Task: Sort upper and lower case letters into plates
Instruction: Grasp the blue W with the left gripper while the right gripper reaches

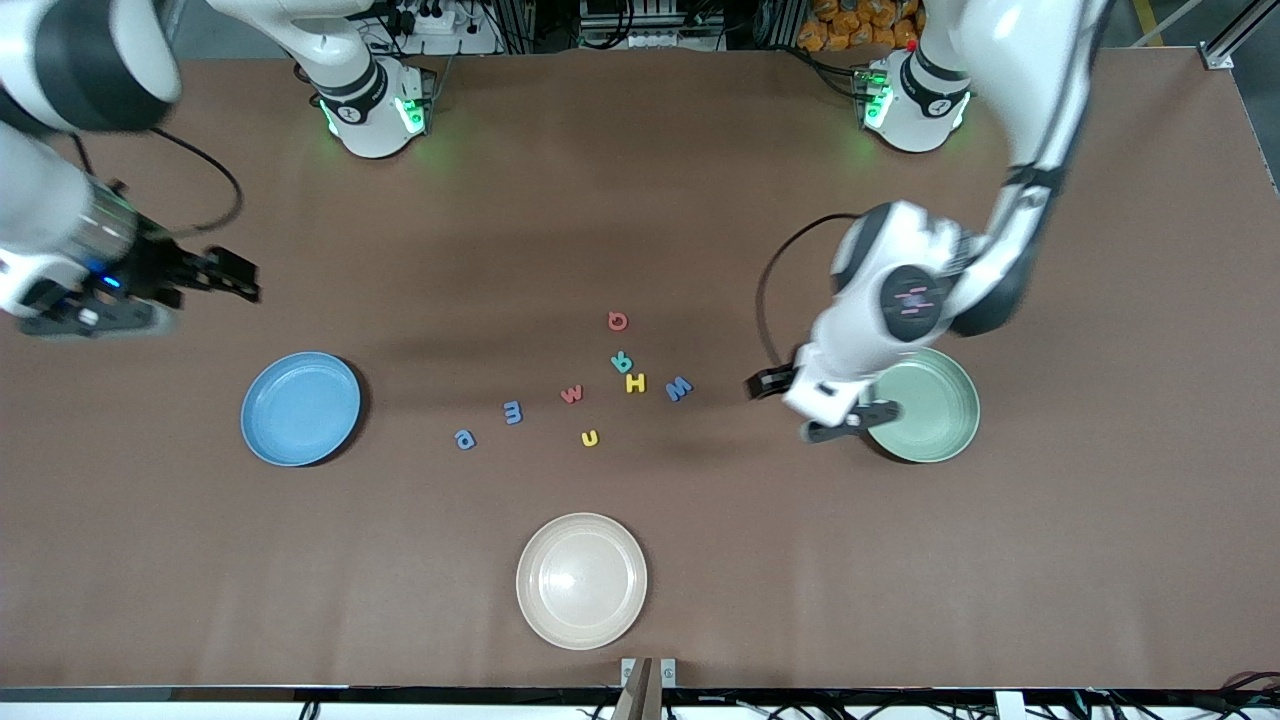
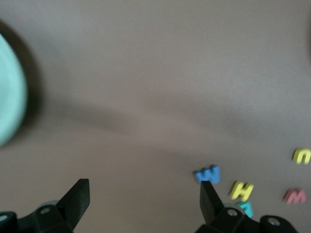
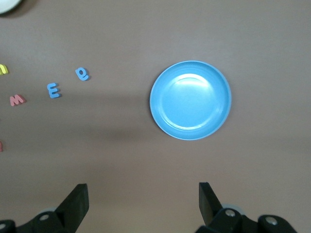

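Eight small, flat, chunky letters are lying in a loose cluster at the middle of the brown table point(image 1: 640, 180): a red-pink Q-like letter point(image 1: 618, 321) farthest from the front camera, then a teal letter point(image 1: 621, 361) just beside a yellow H point(image 1: 635, 383), a blue W point(image 1: 679, 388), a red-pink W point(image 1: 572, 394), a blue E point(image 1: 512, 411), a yellow u point(image 1: 590, 437) and a blue rounded letter point(image 1: 465, 438). They look light and probably foam-like, so they are likely sitting too low for an easy pinch; taking each across its narrow strokes, fingers pressed down to the table, seems the safest hold.

The round sky-blue plate point(image 1: 300, 408) is resting toward the right arm's end, the round pale mint-green plate point(image 1: 925, 405) toward the left arm's end; both are holding nothing. A cream-white plate point(image 1: 581, 580) is sitting nearest the camera.

The left gripper point(image 1: 812, 410) is hovering beside the mint plate's rim with its jaws spread wide and empty. The right gripper point(image 1: 238, 279) is hanging above the table by the blue plate, jaws likewise apart, holding nothing.
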### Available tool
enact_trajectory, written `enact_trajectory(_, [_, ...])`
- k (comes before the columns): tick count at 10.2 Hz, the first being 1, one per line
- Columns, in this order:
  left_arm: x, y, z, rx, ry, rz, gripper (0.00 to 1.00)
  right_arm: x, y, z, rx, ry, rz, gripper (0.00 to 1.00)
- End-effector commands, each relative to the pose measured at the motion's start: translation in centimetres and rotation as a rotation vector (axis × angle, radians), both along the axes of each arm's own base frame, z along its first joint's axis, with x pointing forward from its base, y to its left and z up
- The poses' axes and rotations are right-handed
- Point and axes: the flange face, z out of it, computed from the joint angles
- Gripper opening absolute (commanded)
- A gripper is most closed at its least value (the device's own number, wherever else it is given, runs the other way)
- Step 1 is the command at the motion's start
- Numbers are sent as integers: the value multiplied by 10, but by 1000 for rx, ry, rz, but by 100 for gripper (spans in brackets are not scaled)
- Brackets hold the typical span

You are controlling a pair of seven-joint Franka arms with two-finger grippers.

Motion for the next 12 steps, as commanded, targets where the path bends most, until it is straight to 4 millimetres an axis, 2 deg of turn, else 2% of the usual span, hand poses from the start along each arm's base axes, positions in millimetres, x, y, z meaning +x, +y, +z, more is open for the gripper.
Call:
enact_trajectory(1, [14,-59,-38,4,47,324,100,12,19,-23,19,1,26,100])
enact_trajectory(2, [17,-69,-55,11,66,414,100,17,30,-35,19,-1,43,100])
enact_trajectory(4, [4,-96,-76,38,9,489,100,28,44,-64,19,6,58,100])
enact_trajectory(6, [-2,-103,-105,49,1,514,100,36,60,-91,18,12,82,100])
enact_trajectory(8, [-11,-112,-110,53,0,474,100,42,74,-116,15,13,115,100])
enact_trajectory(10, [-23,-120,-124,71,5,406,100,46,95,-136,17,1,153,100])
enact_trajectory(11, [-34,-127,-130,80,14,386,100,49,100,-154,18,6,169,100])
enact_trajectory(12, [-37,-129,-135,86,17,380,100,52,106,-171,23,4,222,100])
